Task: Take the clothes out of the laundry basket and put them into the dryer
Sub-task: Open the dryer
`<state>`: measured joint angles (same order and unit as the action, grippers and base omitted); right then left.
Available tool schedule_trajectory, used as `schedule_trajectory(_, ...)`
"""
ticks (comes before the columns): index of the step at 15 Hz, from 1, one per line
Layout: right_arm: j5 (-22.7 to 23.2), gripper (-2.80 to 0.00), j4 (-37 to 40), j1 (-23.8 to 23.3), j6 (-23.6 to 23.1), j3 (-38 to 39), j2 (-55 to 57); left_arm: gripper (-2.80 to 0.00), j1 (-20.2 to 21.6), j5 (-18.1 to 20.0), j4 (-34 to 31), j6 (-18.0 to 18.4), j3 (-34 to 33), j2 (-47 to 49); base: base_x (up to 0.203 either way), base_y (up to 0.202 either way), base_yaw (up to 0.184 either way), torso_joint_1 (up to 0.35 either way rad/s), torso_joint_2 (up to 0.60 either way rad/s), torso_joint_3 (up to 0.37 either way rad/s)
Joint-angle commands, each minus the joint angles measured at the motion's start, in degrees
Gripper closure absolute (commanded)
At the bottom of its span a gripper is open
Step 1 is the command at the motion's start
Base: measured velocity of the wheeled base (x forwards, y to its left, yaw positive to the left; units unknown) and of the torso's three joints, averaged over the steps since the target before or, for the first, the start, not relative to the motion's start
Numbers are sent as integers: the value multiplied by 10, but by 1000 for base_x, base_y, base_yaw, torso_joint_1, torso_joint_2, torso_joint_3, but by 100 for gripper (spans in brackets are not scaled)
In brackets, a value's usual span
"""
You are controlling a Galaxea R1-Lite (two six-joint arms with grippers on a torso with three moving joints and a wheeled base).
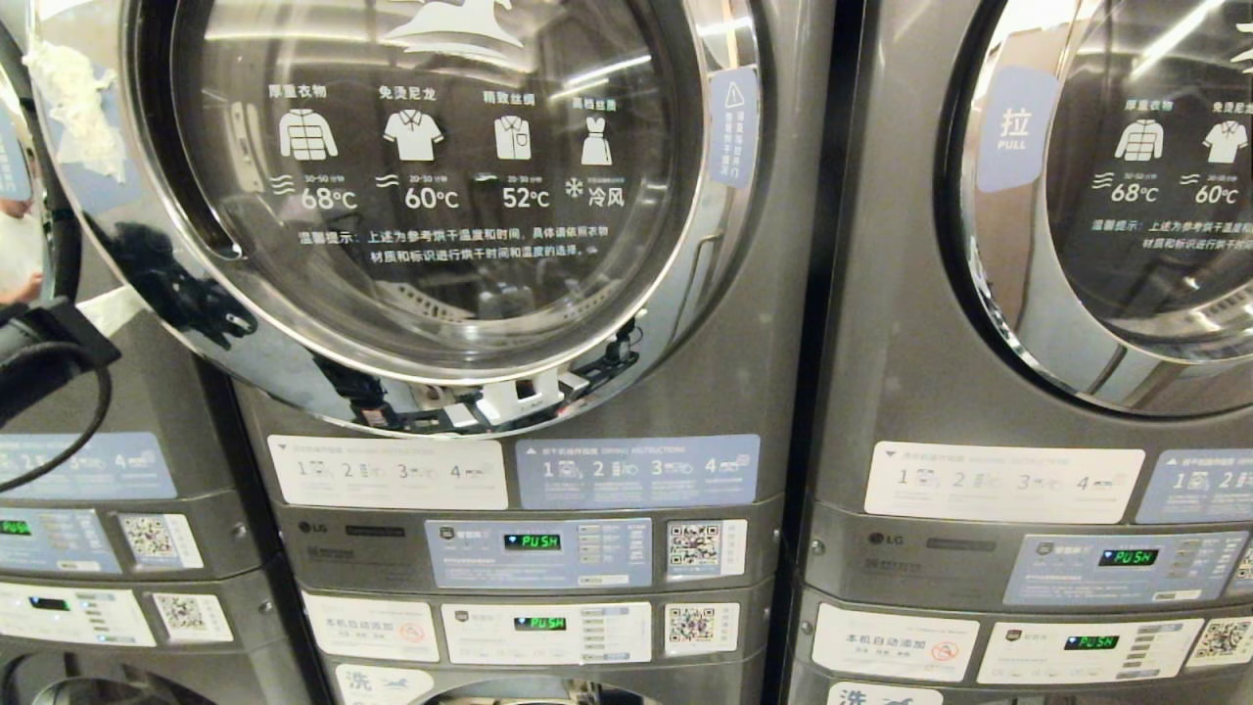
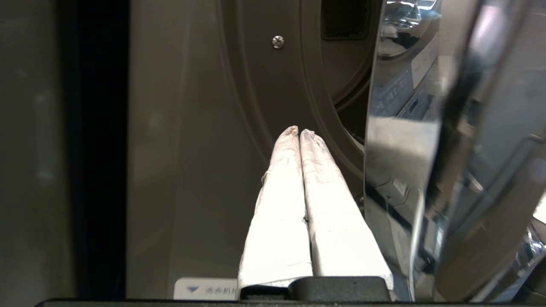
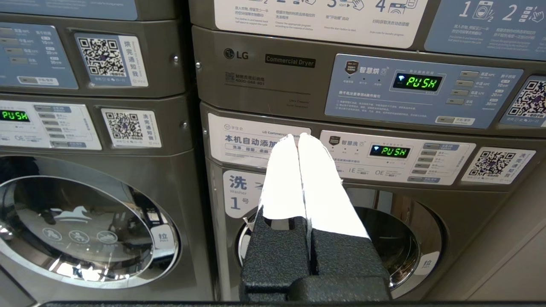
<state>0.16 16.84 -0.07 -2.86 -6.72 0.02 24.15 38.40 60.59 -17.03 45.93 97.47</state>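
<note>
Chrome rims the dryer door [image 1: 411, 196] you face in the head view, swung partly open, its glass printed with garment icons and 68°C, 60°C, 52°C, above an LG panel [image 1: 533, 553] whose display reads PUSH. Your left gripper [image 2: 298, 133] sits just beside that door's shiny edge [image 2: 401, 149] with its white-wrapped fingers pressed together, holding nothing. Your right gripper [image 3: 297, 137] hangs lower, fingers likewise closed and empty, before a label reading LG Commercial Dryer [image 3: 290, 60].

The dryer [image 1: 783, 392] has matt grey metal panels, its door [image 1: 411, 196] a glossy chrome ring around smooth glass.
</note>
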Motion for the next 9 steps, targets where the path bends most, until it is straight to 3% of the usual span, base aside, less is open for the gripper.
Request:
schedule_trajectory(1, 0, 0, 0, 0, 0, 0, 0, 0, -19, -3, 3, -1, 16, 29, 0, 0, 0, 0, 0, 0)
schedule_trajectory(4, -7, 0, 0, 0, 0, 0, 0, 0, -34, -9, 4, -1, 9, 25, 0, 0, 0, 0, 0, 0)
schedule_trajectory(9, -7, 0, 1, 0, 0, 0, 0, 0, -48, 0, 5, -5, -68, -79, 0, 0, 0, 0, 0, 0)
